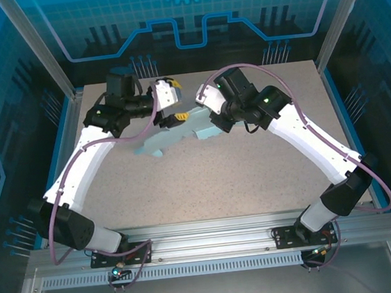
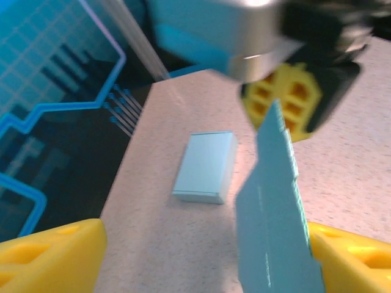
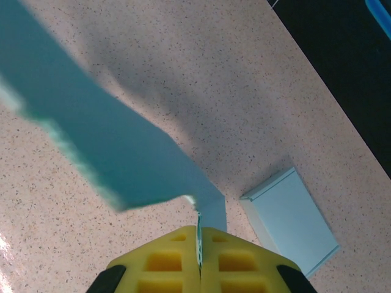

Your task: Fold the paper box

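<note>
Partly, the right claw hides the pinched paper sheet.

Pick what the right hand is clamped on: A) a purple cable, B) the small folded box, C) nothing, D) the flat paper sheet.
D: the right hand is shut on an edge of the paper sheet, while the folded box lies apart on the table.

room near, crowded far

you have bare table across the whole near half. farther back the paper sheet hangs tilted above the surface, pinched by the right gripper, and the small folded box lies near it. the left arm and right arm arch inward there.
</note>
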Motion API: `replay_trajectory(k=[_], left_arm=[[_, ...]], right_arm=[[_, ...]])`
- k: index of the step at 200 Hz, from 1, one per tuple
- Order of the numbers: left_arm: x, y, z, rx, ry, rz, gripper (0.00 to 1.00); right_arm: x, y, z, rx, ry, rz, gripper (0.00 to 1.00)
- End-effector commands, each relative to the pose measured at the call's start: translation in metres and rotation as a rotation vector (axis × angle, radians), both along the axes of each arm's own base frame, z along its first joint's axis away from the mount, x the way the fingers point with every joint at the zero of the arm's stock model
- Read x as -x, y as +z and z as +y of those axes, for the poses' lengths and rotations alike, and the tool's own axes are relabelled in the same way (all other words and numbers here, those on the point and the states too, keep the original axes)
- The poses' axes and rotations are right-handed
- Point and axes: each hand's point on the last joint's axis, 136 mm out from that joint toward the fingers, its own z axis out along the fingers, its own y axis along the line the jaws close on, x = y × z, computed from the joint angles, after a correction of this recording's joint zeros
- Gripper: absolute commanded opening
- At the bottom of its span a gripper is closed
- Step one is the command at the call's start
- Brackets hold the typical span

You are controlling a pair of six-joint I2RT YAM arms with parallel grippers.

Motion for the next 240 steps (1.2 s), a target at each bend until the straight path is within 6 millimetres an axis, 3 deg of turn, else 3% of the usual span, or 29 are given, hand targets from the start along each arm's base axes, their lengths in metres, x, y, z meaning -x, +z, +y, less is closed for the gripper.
replay_trajectory(k=[1,31,55,84,102,119,140,160,197,203,240], left_arm=[[0.021,0.000,-0.003,-0.050,-0.060,-0.018,0.74],[0.028,-0.009,-0.007,-0.064,-0.072,0.031,0.58],[0.030,-0.018,-0.010,-0.081,-0.057,0.072,0.36],[0.030,-0.028,-0.014,-0.111,-0.027,0.111,0.28],[0.027,-0.029,-0.016,-0.122,0.002,0.114,0.10],[0.023,-0.025,-0.015,-0.119,0.045,0.096,0.00],[0.017,-0.014,-0.011,-0.090,0.100,0.042,0.00],[0.022,0.000,-0.008,-0.029,0.120,-0.020,0.00],[0.033,0.039,0.004,0.193,0.214,-0.090,0.00],[0.036,0.045,0.007,0.230,0.225,-0.079,0.00],[0.049,0.066,0.021,0.410,0.237,0.061,0.00]], right_arm=[[0.008,0.010,0.003,0.002,0.045,-0.020,0.00],[0.005,0.014,0.002,-0.008,0.030,-0.041,0.00],[0.001,0.021,0.001,-0.025,0.004,-0.073,0.00],[-0.003,0.028,0.002,-0.051,-0.022,-0.096,0.00],[-0.006,0.028,0.000,-0.054,-0.035,-0.103,0.00],[-0.006,0.027,-0.001,-0.062,-0.045,-0.106,0.00],[-0.004,0.030,-0.007,-0.092,-0.068,-0.117,0.30],[0.001,0.041,-0.017,-0.155,-0.109,-0.162,0.52],[0.021,0.057,-0.039,-0.353,-0.147,-0.242,0.83],[0.022,0.057,-0.044,-0.387,-0.162,-0.243,0.98],[0.023,0.042,-0.072,-0.574,-0.205,-0.182,1.00]])
